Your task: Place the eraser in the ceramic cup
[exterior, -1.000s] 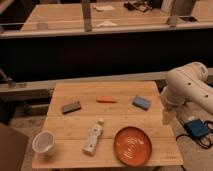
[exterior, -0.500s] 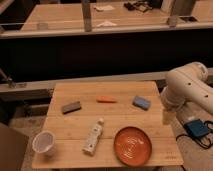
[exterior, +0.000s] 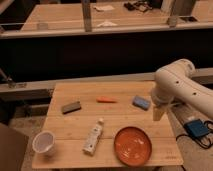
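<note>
The ceramic cup [exterior: 43, 142], pale, round and tapering below a wide rim, stood at the near-left corner of a table [exterior: 120, 118] of light wooden planks, close to both its left and front edges. The eraser [exterior: 71, 107], a small flat dark grey block, lay up and to the right of the cup, well apart from it, with bare wood between the two. A thin orange stick [exterior: 106, 99] lay near the centre toward the far side, and a whitish tube [exterior: 93, 136] lay slanted toward the front edge. Just right of the tube sat a round orange plate [exterior: 133, 145] with a glossy face, near the front edge. A blue rectangular block [exterior: 141, 102] lay on the right part of the table. Just beside it the gripper [exterior: 158, 115] hung pointing down over the table's right side from the smooth white arm [exterior: 175, 85], its fingers spread wide and holding nothing, far across the table from the eraser. A blue box [exterior: 197, 128] with dark cables lay on the floor to the right. Behind the table ran a dark barrier and a long wooden counter [exterior: 65, 17].
</note>
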You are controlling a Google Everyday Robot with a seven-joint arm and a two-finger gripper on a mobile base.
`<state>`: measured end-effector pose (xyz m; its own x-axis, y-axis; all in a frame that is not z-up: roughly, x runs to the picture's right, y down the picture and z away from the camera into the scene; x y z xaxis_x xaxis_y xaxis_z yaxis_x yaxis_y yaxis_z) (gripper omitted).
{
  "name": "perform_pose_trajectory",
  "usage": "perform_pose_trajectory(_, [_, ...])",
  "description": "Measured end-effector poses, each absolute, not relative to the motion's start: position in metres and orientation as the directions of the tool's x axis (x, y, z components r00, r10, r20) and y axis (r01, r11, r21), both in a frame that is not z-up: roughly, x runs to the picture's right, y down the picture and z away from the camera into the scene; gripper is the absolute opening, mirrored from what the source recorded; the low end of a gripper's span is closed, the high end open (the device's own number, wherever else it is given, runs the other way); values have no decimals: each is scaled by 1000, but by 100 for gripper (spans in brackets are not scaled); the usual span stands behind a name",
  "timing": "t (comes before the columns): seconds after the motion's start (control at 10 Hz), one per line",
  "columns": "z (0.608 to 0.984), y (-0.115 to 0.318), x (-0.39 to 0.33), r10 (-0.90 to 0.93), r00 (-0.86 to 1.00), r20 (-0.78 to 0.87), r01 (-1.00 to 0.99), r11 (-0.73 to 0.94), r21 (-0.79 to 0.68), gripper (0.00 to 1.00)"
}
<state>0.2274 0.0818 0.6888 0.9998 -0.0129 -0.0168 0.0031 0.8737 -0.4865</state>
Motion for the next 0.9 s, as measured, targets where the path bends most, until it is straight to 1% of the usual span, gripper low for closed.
perform_pose_trajectory(0.2, [689,77,227,-23,1000,-11,15,878,-478,80])
perform_pose_trajectory(0.6, [697,54,162,-70,997,23,73,895,-441,80])
perform_pose_trajectory(0.9, [700,43,149,-99,995,33,104,898,-427,80])
